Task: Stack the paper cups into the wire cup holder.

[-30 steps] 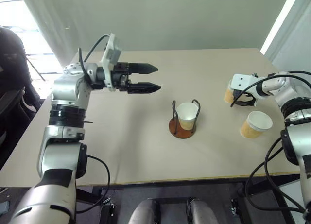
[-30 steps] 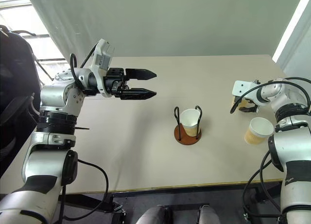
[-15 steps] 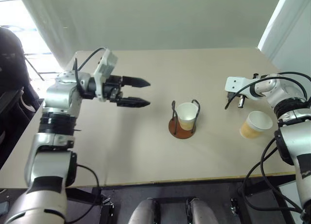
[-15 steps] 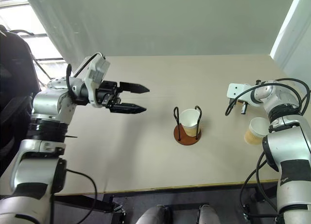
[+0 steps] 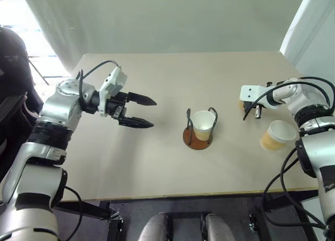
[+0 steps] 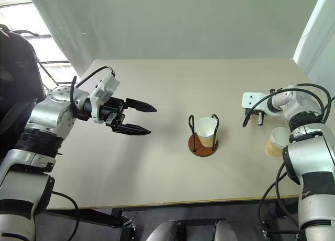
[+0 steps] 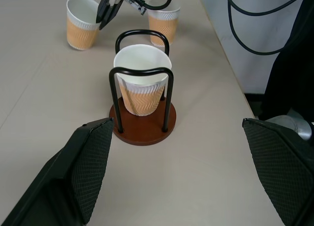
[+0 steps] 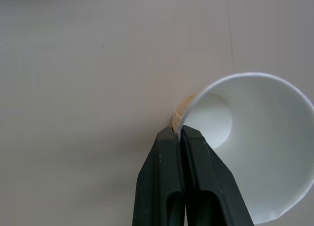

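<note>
A wire cup holder (image 5: 197,139) with a rust-brown base stands mid-table, one paper cup (image 5: 202,124) upright inside its black loops. My right gripper (image 8: 177,133) is shut on the rim of a second paper cup (image 8: 255,138) at the table's right side; in the left wrist view its fingers (image 7: 104,8) pinch that cup (image 7: 81,25) from above. A third paper cup (image 5: 276,135) stands near the right edge, just beside it. My left gripper (image 5: 141,111) hovers open and empty to the left of the holder, pointing toward it.
The beige table (image 5: 157,168) has its front edge close to me and its right edge just past the loose cup. A black chair (image 5: 10,58) stands off the left side. A pale wall runs behind the table.
My right gripper has shut on the cup's rim and shifted slightly left. The left arm has sunk and drawn back to the left, still open.
</note>
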`<state>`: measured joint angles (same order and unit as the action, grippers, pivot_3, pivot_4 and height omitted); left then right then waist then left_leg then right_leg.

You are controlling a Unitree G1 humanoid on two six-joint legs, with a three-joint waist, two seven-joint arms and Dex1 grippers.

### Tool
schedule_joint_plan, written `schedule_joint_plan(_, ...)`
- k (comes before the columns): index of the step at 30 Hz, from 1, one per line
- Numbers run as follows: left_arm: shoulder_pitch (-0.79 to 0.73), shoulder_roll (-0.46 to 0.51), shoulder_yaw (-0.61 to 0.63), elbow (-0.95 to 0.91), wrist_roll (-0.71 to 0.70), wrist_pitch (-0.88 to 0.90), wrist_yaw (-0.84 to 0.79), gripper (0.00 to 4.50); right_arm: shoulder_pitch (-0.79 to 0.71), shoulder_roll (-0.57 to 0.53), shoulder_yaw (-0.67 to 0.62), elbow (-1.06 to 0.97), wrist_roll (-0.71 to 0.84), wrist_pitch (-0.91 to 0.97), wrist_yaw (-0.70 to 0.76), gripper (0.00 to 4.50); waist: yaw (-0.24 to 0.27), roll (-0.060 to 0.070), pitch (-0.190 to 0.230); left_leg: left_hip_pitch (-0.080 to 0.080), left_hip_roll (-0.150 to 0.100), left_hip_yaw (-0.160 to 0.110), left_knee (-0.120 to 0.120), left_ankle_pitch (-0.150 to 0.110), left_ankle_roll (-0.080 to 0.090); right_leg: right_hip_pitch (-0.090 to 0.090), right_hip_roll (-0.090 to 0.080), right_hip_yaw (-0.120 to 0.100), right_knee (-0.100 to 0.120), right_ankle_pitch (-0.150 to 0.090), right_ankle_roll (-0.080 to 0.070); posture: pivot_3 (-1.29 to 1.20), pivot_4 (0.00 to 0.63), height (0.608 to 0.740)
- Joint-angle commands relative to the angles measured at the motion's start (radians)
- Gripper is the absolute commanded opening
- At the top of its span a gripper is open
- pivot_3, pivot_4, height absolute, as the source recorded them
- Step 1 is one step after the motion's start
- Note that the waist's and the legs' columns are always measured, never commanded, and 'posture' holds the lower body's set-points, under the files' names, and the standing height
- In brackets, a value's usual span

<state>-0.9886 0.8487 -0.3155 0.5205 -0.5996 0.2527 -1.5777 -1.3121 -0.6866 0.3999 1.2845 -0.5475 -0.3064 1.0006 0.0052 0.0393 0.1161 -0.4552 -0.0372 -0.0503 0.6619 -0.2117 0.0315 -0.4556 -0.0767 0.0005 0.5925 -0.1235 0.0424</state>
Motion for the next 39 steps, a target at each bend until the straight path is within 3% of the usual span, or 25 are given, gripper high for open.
schedule_joint_plan(1,-0.035,0.006,0.003,0.006,-0.026,-0.014,-0.037,4.5,-0.034,-0.037,-0.034,-0.086,0.052,-0.028,0.092,0.02,0.0,0.0,0.001,0.0,0.0,0.0,0.0,0.0,0.0,0.0,0.0,0.0,0.0,0.0,0.0,0.0,0.15,0.74)
schedule_joint_plan(11,-0.055,-0.024,-0.024,0.041,-0.027,-0.03,-0.037,4.5,0.015,-0.14,-0.087,-0.384,0.166,0.021,0.296,0.02,0.0,0.0,0.004,0.0,0.0,0.0,0.0,0.0,0.0,0.0,0.0,0.0,0.0,-0.002,-0.003,0.0,0.15,0.74)
schedule_joint_plan(19,-0.071,-0.04,-0.054,0.074,-0.025,-0.053,-0.037,4.5,0.15,-0.192,-0.175,-0.917,0.368,0.374,0.512,0.02,-0.005,-0.001,0.006,0.0,0.0,0.0,0.0,0.0,0.0,0.0,0.001,0.0,0.0,-0.004,-0.002,0.0,0.15,0.74)
schedule_joint_plan(26,-0.098,-0.064,-0.09,0.118,-0.028,-0.09,-0.037,4.5,0.135,-0.198,-0.181,-1.183,0.45,0.631,0.549,0.02,-0.005,-0.001,0.007,0.0,0.0,0.0,0.0,0.007,0.004,0.0,0.001,0.0,0.001,-0.009,-0.002,0.0,0.15,0.74)
schedule_joint_plan(39,-0.137,-0.113,-0.131,0.194,-0.029,-0.135,-0.037,4.5,0.097,-0.192,-0.167,-1.434,0.609,0.961,0.554,0.02,-0.004,-0.002,0.007,0.0,0.0,0.0,0.0,0.012,0.002,0.0,0.002,0.0,0.002,-0.011,0.0,0.0,0.15,0.74)
